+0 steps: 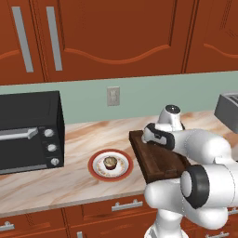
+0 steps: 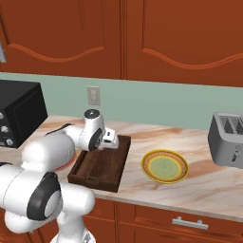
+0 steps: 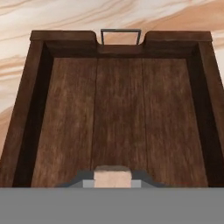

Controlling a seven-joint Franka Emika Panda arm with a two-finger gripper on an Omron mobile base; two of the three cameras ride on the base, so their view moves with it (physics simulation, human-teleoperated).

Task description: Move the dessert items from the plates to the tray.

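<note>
My gripper [image 3: 113, 183] hovers over the dark wooden tray [image 3: 118, 109], shut on the small pale beige dessert piece [image 3: 113, 176], which shows between the fingertips. In the left base view the hand [image 1: 157, 135] hangs above the tray [image 1: 155, 163]. To the tray's left, the brown cupcake [image 1: 110, 162] sits in the middle of the red-rimmed white plate [image 1: 95, 168]. From the other side the tray [image 2: 102, 167] lies left of the yellow-green plate [image 2: 164, 166], which has nothing on it.
A black oven [image 1: 28, 132] stands at the counter's left end and a grey toaster [image 2: 228, 140] at its right end. Red cabinets hang above, and a wall outlet [image 1: 113, 95] sits behind the tray. The counter's front edge runs just before the plates.
</note>
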